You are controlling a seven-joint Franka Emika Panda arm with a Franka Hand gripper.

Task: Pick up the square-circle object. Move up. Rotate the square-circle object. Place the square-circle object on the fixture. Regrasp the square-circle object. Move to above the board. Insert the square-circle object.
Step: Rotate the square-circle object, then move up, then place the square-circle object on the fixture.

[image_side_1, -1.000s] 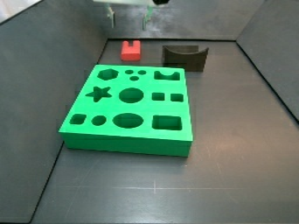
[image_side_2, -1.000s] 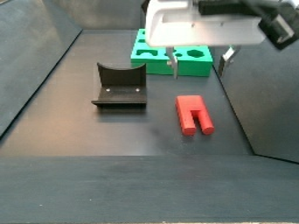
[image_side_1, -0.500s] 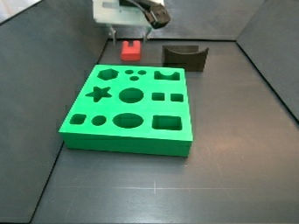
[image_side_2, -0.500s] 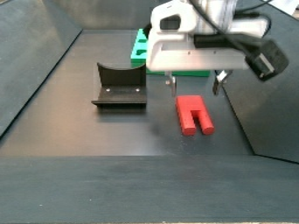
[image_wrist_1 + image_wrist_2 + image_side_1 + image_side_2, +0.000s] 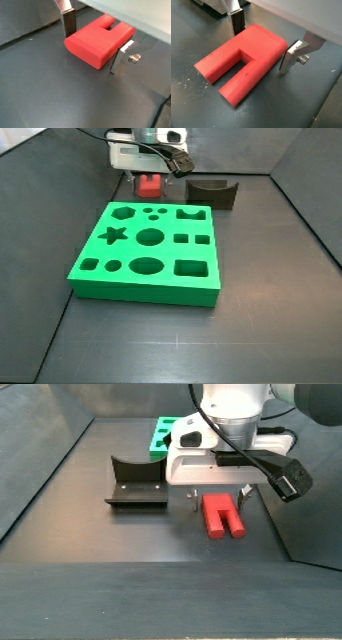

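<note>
Gripper low over the red block, fingers astride it, not yet closed.

The gripper (image 5: 264, 45) stands open around the boxy end of the block (image 5: 241, 60), which lies flat on the floor with its two legs pointing away from the fingers. In both wrist views one finger (image 5: 69, 22) sits close against one side, the other finger (image 5: 123, 55) just beside the opposite side; nothing is gripped. Risks, as I judge them: closing off-centre could nudge or twist the block, and a shallow hold near the top edge might let it slip on the lift. The fixture (image 5: 136, 482) stands to one side of the gripper, the board (image 5: 147, 253) beyond it. The floor (image 5: 120, 544) is dark, matte, lightly scratched, walled by grey panels, with open room around the block.
</note>
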